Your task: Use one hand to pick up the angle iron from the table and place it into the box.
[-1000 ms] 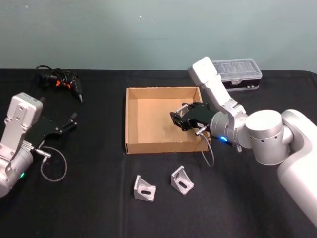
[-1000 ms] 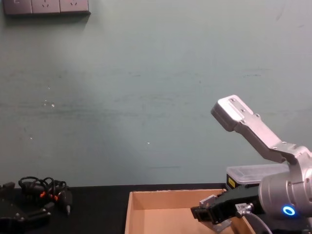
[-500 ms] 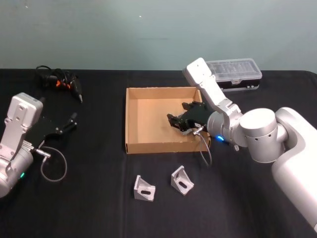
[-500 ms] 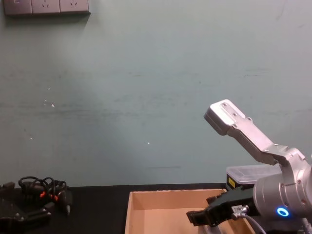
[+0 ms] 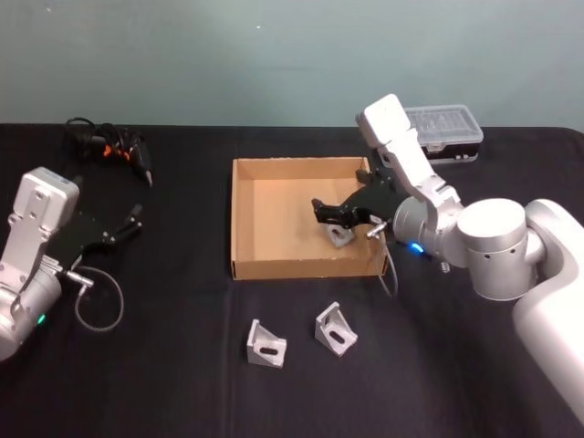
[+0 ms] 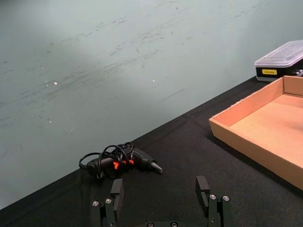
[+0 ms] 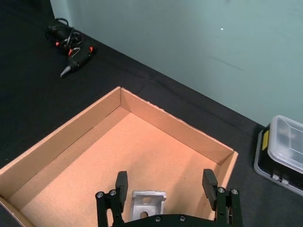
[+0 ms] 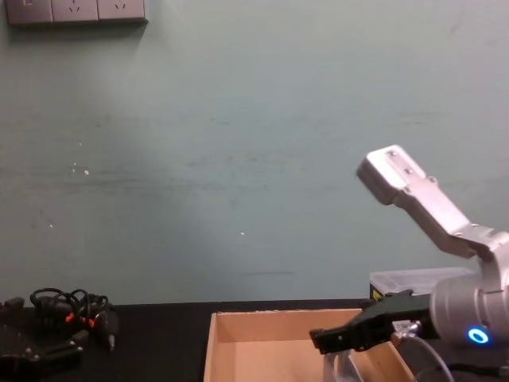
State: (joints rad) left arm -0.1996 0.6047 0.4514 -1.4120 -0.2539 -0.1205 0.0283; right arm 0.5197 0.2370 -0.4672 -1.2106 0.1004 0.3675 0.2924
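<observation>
**Angle iron lies in the box**

The angle iron (image 5: 339, 234) lies on the floor of the box (image 5: 301, 165), near its right wall. The right gripper (image 5: 330, 212) hangs over it, above the rim, with its fingers spread wide and nothing in them. A second angle iron (image 5: 265, 346) and a third angle iron (image 5: 335, 330) sit on the table (image 5: 164, 365), near the box's front wall. The left gripper (image 5: 128, 226) rests by the table's left edge, with its fingers apart and empty.
</observation>
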